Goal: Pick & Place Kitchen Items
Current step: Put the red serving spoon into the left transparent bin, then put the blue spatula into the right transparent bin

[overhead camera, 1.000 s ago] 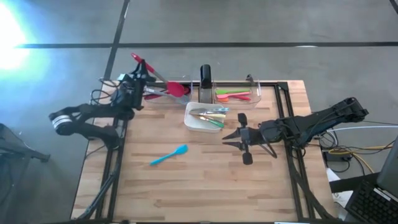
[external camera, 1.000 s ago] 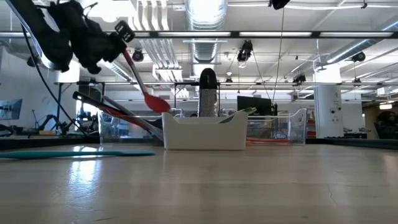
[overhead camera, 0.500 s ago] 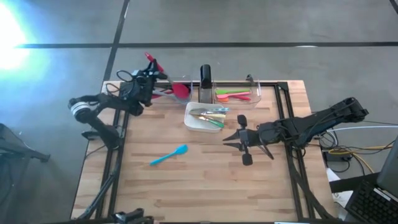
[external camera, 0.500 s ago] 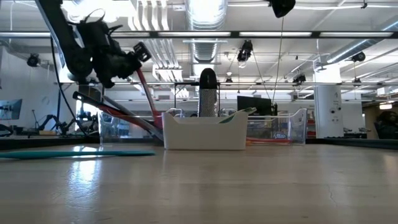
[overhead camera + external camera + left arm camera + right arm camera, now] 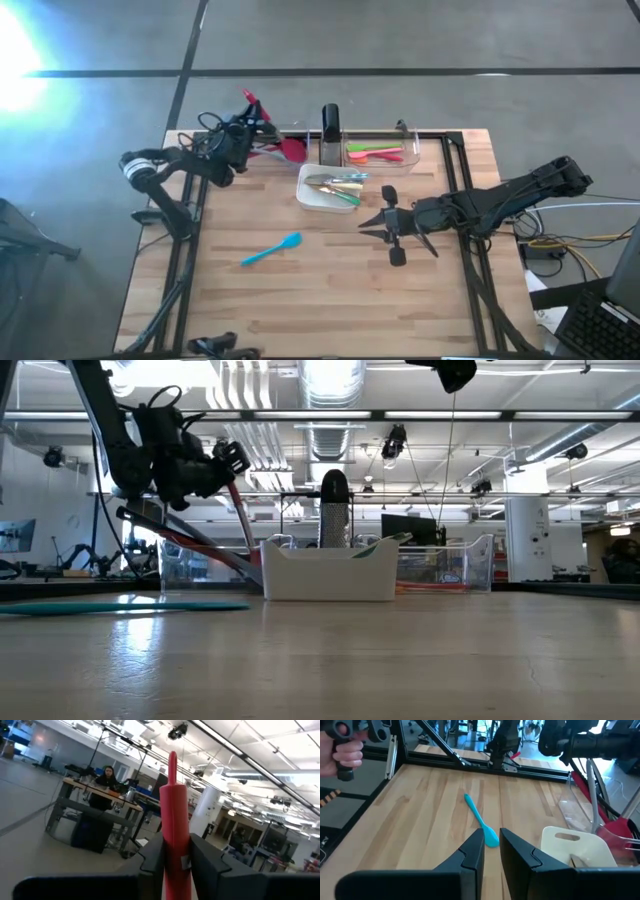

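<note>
My left gripper [image 5: 243,130] is at the table's far left, above a clear bin [image 5: 300,130], and is shut on a red long-handled spoon [image 5: 270,125]. The spoon's head [image 5: 292,148] is down inside that bin, beside other red and black utensils [image 5: 180,538] that lean on the bin's rim. My right gripper [image 5: 368,224] hovers right of centre, pointing toward the table's left edge. Its fingers [image 5: 491,842] stand a narrow gap apart with nothing between them. A blue spoon [image 5: 272,250] lies flat on the wood, left of and nearer than that gripper. My left gripper pinches the red spoon's handle [image 5: 173,851] between its two fingers, some way short of the free end [image 5: 172,762], which sticks out past them. The fingers come roughly level from the table's left and lie across the handle. The spoon hangs tilted, head down in the bin [image 5: 243,520].
A white square dish [image 5: 312,195] with small cutlery stands at the centre back. Behind it are a black upright utensil [image 5: 330,120] and a second clear bin [image 5: 405,140] with red, green and orange utensils. A person's hand [image 5: 345,751] holds a dark handle beyond the table.
My left gripper has moved toward the table's right edge and down, still holding the red spoon. The spoon has tipped more upright, and its head has sunk from above the rim into the clear bin. My right arm has kept still.
</note>
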